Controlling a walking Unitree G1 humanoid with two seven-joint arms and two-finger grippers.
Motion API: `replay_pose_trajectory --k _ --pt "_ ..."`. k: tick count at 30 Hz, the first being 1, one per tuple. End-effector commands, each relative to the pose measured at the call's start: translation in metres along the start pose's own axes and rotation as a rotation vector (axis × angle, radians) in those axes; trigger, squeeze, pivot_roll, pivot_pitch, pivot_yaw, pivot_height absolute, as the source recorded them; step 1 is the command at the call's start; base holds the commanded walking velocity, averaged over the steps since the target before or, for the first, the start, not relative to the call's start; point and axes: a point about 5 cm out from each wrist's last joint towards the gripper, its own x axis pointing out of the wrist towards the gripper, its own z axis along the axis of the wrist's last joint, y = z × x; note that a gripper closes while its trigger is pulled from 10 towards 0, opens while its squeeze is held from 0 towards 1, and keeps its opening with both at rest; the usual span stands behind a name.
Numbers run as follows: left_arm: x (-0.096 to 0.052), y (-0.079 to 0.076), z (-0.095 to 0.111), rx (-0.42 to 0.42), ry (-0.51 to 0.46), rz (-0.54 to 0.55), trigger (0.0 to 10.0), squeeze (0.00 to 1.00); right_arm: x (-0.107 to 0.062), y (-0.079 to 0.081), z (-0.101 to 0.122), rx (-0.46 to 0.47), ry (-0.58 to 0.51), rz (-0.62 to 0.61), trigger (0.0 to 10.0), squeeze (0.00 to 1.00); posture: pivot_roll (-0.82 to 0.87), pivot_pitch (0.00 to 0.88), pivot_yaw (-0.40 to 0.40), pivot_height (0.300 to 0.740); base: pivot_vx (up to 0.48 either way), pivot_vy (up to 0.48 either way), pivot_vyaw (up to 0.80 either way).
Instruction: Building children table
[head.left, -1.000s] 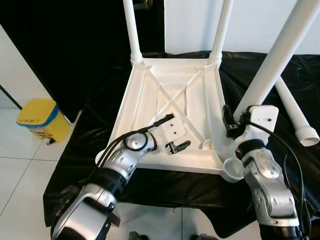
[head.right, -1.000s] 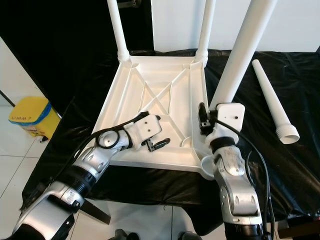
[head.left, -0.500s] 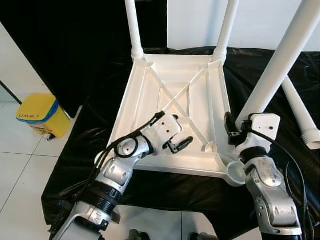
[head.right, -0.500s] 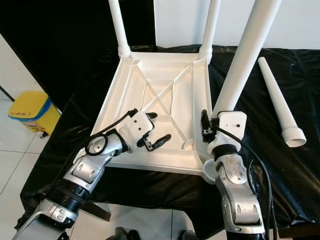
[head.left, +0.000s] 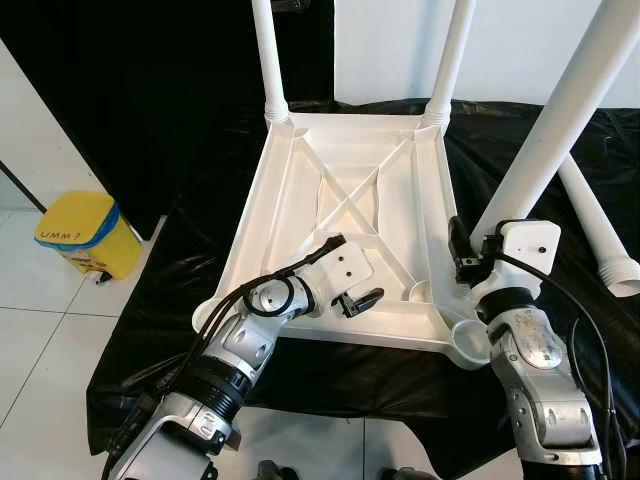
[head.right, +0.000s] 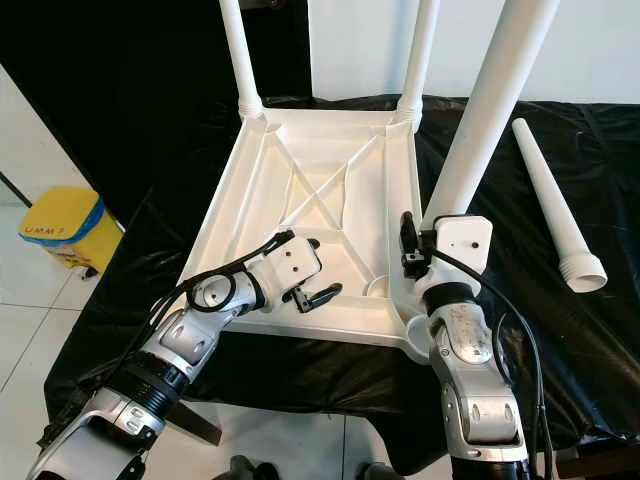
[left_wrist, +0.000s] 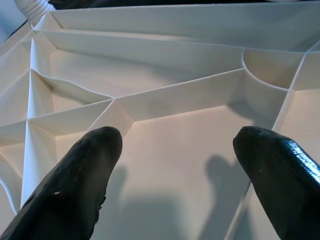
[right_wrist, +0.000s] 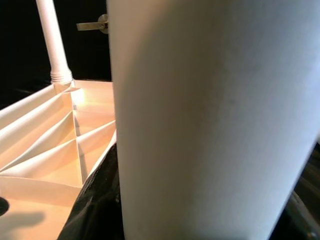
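Since half a second ago, our left gripper (head.left: 357, 300) has come a little nearer to the front edge of the table top, and the leg in our right gripper stands almost as it did.

On the far left, a yellow bin (head.left: 80, 236) sits on the floor, outside of the work. The white table top (head.left: 345, 190) lies upside down on the black sheet (head.left: 190, 260), so its sockets face up and can receive legs. Two legs (head.left: 268, 60) already stand in the far corners.

Our left gripper hovers over the ribbed underside with its fingers (left_wrist: 75, 190) spread apart and nothing between them, probably to steady the top. Our right gripper (head.left: 470, 255) is closed around the third leg (head.left: 560, 110), which it holds tilted beside the right edge of the table top, beyond the near right socket (head.left: 466, 340), which is still empty. The fourth leg (head.right: 550, 205) lies on the sheet at the right, waiting.
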Motion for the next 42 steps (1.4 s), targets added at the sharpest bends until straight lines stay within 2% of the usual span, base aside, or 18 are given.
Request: replay_pose_trajectory --k 1,6,12,15,16,19,24,28,31,32,33,34,36,39,40,41,42 --pt "0.003 -0.006 -0.014 0.026 0.07 0.021 10.0 0.0 0.002 0.002 0.004 0.004 -0.027 0.011 10.0 0.0 -0.22 0.071 0.03 0.74 0.0 0.0 0.0" --pt "0.004 -0.006 -0.03 0.085 0.147 0.042 10.0 0.0 0.002 0.002 0.005 0.004 -0.033 0.008 10.0 0.0 -0.23 0.065 0.033 0.74 0.0 0.0 0.0" --pt "0.006 0.006 -0.047 0.154 0.23 0.167 10.0 0.0 0.005 0.004 0.006 0.01 -0.042 0.007 10.0 0.0 -0.23 0.059 0.031 0.74 0.0 0.0 0.0" --pt "0.006 0.012 -0.047 0.163 0.235 0.202 10.0 0.0 0.005 0.004 0.006 0.012 -0.043 0.008 10.0 0.0 -0.23 0.058 0.029 0.74 0.0 0.0 0.0" --pt "0.007 0.019 -0.046 0.185 0.237 0.238 10.0 0.0 0.006 0.004 0.006 0.013 -0.043 0.009 10.0 0.0 -0.23 0.058 0.028 0.74 0.0 0.0 0.0" --pt "0.007 0.02 -0.046 0.192 0.236 0.245 10.0 0.0 0.006 0.004 0.006 0.013 -0.043 0.009 10.0 0.0 -0.23 0.058 0.028 0.74 0.0 0.0 0.0" --pt "0.007 0.046 -0.038 0.249 0.225 0.353 10.0 0.0 0.006 0.005 0.006 0.017 -0.044 0.008 10.0 0.0 -0.23 0.063 0.029 0.74 0.0 0.0 0.0" --pt "0.006 0.054 -0.032 0.249 0.201 0.383 10.0 0.0 0.006 0.006 0.006 0.019 -0.045 0.006 10.0 0.0 -0.23 0.066 0.031 0.74 0.0 0.0 0.0" --pt "0.005 0.06 -0.026 0.206 0.158 0.421 10.0 0.0 0.005 0.006 0.006 0.02 -0.045 0.002 10.0 0.0 -0.23 0.067 0.034 0.74 0.0 0.0 0.0" --pt "0.005 0.061 -0.024 0.156 0.132 0.428 10.0 0.0 0.005 0.006 0.006 0.02 -0.046 0.001 10.0 0.0 -0.24 0.07 0.036 0.74 0.0 0.0 0.0" --pt "0.005 0.061 -0.024 0.156 0.132 0.428 10.0 0.0 0.005 0.006 0.006 0.02 -0.046 0.001 10.0 0.0 -0.24 0.07 0.036 0.74 0.0 0.0 0.0" --pt "0.004 0.062 -0.02 0.075 0.076 0.431 10.0 0.0 0.004 0.006 0.006 0.02 -0.046 -0.003 10.0 0.0 -0.23 0.074 0.039 0.74 0.0 0.0 0.0" --pt "0.003 0.062 -0.018 0.054 0.049 0.425 10.0 0.0 0.003 0.006 0.006 0.02 -0.046 -0.005 10.0 0.0 -0.23 0.074 0.039 0.74 0.0 0.0 0.0" --pt "0.006 0.043 -0.006 -0.128 -0.098 0.254 10.0 0.0 0.004 0.005 0.006 0.021 -0.043 -0.006 10.0 0.0 -0.22 0.083 0.032 0.74 0.0 0.0 0.0" --pt "0.007 0.038 -0.003 -0.157 -0.133 0.207 10.0 0.0 0.004 0.005 0.006 0.021 -0.042 -0.005 10.0 0.0 -0.22 0.084 0.032 0.74 0.0 0.0 0.0" --pt "0.007 0.038 -0.003 -0.157 -0.133 0.207 10.0 0.0 0.004 0.005 0.006 0.021 -0.042 -0.005 10.0 0.0 -0.22 0.084 0.032 0.74 0.0 0.0 0.0" --pt "0.006 0.032 -0.001 -0.161 -0.159 0.154 10.0 0.0 0.005 0.005 0.006 0.022 -0.042 -0.003 10.0 0.0 -0.22 0.086 0.03 0.74 0.0 0.0 0.0"
